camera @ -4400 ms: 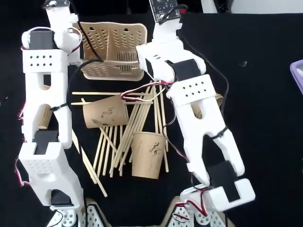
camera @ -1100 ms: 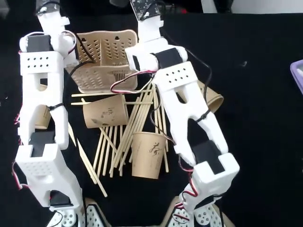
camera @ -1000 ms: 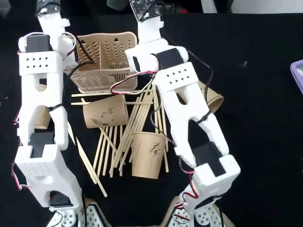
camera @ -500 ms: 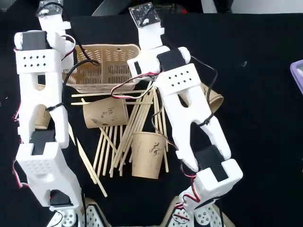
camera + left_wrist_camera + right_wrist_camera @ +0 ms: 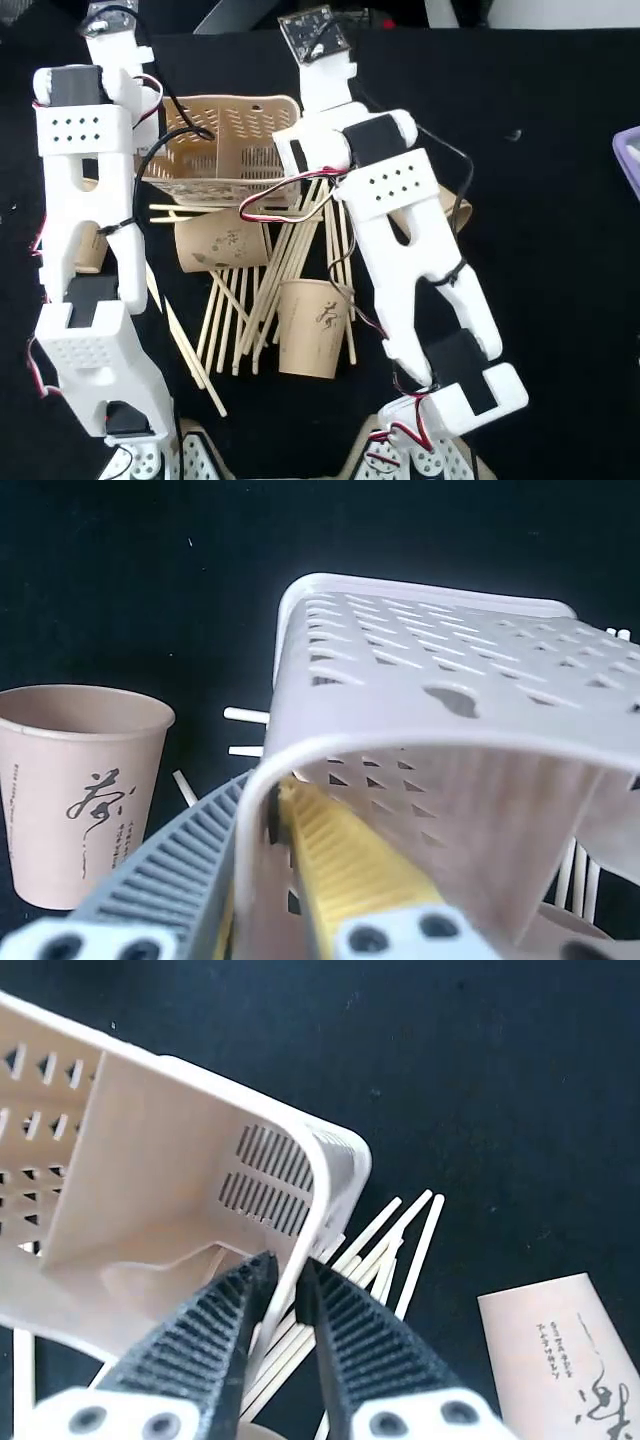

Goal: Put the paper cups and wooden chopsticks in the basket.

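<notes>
Two grippers, left gripper [image 5: 268,815] and right gripper [image 5: 284,1266], are clamping jaws onto the basket [image 5: 225,150] walls. Chopsticks [image 5: 285,265] are lying beside the basket.

The basket [image 5: 225,150] tips up and slides nearer — its near edge now covers the far ends of the wooden chopsticks [image 5: 260,300]

The basket [image 5: 225,140] lies at the far side, its near edge over the far ends of the chopsticks [image 5: 245,310]; two paper cups [image 5: 220,240] rest on them.
</notes>
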You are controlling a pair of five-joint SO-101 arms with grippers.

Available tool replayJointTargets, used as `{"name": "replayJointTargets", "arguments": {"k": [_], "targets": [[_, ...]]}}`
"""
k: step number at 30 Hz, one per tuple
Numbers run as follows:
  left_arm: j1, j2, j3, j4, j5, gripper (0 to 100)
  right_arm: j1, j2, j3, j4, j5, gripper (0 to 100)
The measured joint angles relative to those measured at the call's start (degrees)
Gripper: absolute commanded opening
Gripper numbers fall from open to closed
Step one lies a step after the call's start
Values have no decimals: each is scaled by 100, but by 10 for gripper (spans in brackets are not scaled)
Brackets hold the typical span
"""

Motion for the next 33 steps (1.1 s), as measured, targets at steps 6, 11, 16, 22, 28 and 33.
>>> {"name": "replayJointTargets", "arguments": {"k": [6,11,16,22,28,33], "targets": [[-9,0,0,-290,0,30,0,0,53,-440,0,11],[-9,0,0,-571,0,30,0,0,-141,-440,237,11],[-9,176,9,-624,0,30,0,18,-176,-440,448,11],[62,589,-88,-651,-18,30,44,97,-26,-501,484,11],[88,774,-624,-105,-26,30,18,0,18,-457,484,11],[202,853,-897,123,-9,30,53,-44,273,-527,484,11]]}}
